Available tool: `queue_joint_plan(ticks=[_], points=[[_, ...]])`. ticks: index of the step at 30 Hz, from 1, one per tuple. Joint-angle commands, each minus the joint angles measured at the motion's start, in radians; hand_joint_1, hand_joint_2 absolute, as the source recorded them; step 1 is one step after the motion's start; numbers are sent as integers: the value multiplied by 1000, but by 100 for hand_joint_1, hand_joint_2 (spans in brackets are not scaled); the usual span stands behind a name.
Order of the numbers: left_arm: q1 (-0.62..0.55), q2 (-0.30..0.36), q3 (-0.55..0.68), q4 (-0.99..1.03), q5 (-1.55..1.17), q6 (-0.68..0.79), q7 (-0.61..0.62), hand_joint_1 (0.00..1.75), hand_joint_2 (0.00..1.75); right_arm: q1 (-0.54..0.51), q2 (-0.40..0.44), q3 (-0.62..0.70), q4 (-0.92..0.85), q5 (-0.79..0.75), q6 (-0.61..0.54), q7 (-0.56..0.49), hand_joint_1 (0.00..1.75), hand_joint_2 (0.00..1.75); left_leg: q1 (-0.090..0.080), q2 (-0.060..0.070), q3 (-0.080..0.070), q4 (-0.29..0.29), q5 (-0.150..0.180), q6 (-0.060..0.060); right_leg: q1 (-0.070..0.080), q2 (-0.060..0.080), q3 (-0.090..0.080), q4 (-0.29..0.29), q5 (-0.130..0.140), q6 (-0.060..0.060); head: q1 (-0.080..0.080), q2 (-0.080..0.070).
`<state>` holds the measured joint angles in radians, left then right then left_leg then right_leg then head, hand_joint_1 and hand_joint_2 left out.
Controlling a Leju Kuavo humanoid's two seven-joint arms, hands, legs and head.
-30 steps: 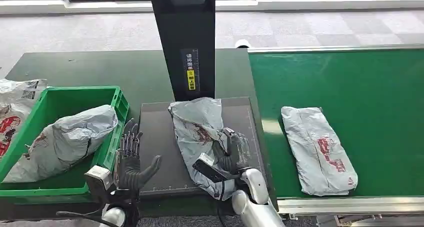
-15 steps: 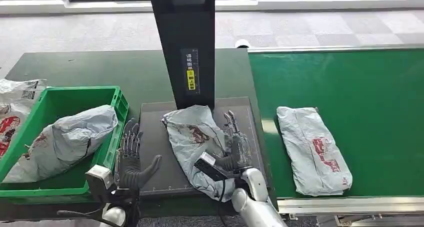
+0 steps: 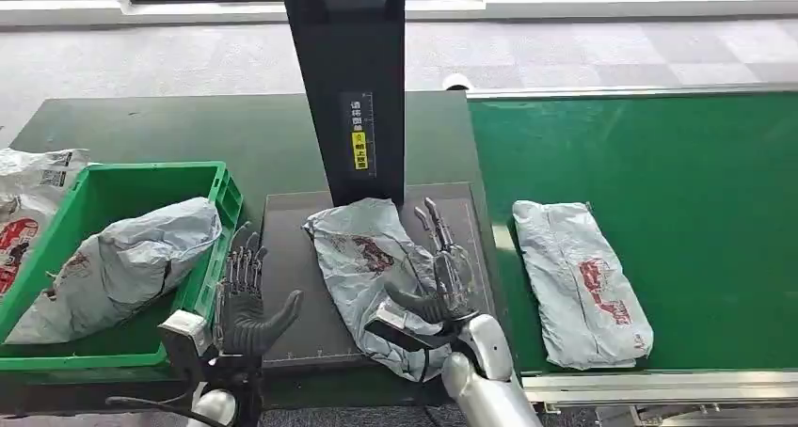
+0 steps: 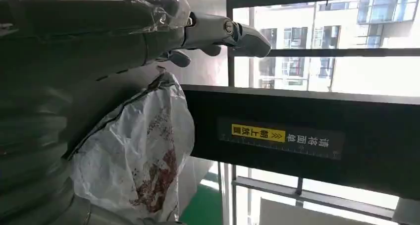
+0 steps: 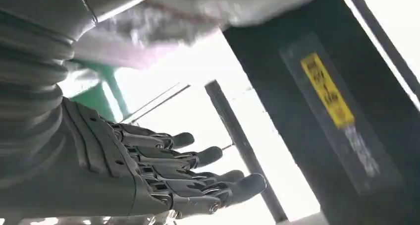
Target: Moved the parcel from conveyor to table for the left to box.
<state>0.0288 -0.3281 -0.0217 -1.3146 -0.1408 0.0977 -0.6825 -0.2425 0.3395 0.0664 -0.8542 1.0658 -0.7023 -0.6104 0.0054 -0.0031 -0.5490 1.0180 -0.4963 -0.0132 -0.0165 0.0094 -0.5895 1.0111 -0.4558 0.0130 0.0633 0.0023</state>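
The crumpled grey plastic mailer parcel already lies on the bench's dark mat, right hand fingers spread wide above it, left hand empty with fingers apart; boxing in the green plastic crate remains

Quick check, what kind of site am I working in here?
Probably a parcel-sorting station: a green conveyor belt carrying a grey parcel, a green crate holding another, and a scanner post over a dark pad.

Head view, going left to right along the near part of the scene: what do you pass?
Green crate holding a grey parcel → left hand → parcel on the dark pad → right hand → parcel on the green conveyor.
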Motion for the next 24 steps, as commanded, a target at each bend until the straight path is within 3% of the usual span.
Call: queue_joint_plan(ticks=[1,2,4,8,12,15,18,20,24], points=[[-54,-4,54,37,-78,107,2,0,175,122,10,-81,-445,-99,4,-88,0,175,0,-3,-2,0,1,0,0,-4,-1,0,0,-1,0,0],[-69,-9,43,59,-212,248,17,0,175,149,10,-64,-544,-136,4,-88,0,175,-1,-3,-2,0,1,0,0,-3,-1,1,0,-1,0,0],[-95,-6,9,94,-342,349,34,0,175,174,10,-65,-654,-140,4,-88,0,175,-1,-5,-3,0,1,0,0,-6,-2,0,0,-1,0,0],[-130,-1,-37,138,-412,368,49,0,175,188,10,-66,-728,-150,4,-88,0,175,-1,-6,-3,1,1,0,-1,-7,-2,0,0,-1,0,0],[-240,-3,-91,286,-553,449,95,0,175,194,10,-24,-870,-242,4,-88,0,175,-2,-6,-2,1,2,0,-1,-8,-1,0,-1,-1,0,0],[-258,-11,-97,310,-558,450,101,0,175,195,10,-23,-880,-247,4,-88,0,175,-1,-7,-2,0,3,0,-1,-9,-1,-1,0,-1,0,0],[-339,-21,-140,466,-608,449,136,0,175,181,10,-16,-935,-288,4,-88,0,175,-2,-3,-1,0,1,1,-1,-5,0,0,1,-1,0,0],[-413,-21,-254,629,-583,514,166,0,175,158,10,-23,-895,-306,4,-88,0,175,-2,-4,-1,1,2,1,-1,-5,-1,0,1,0,0,0],[-445,-21,-417,725,-494,537,196,0,175,135,10,-30,-863,-305,4,-88,0,175,-2,-5,0,0,2,1,-2,-6,1,-1,1,0,0,0]])
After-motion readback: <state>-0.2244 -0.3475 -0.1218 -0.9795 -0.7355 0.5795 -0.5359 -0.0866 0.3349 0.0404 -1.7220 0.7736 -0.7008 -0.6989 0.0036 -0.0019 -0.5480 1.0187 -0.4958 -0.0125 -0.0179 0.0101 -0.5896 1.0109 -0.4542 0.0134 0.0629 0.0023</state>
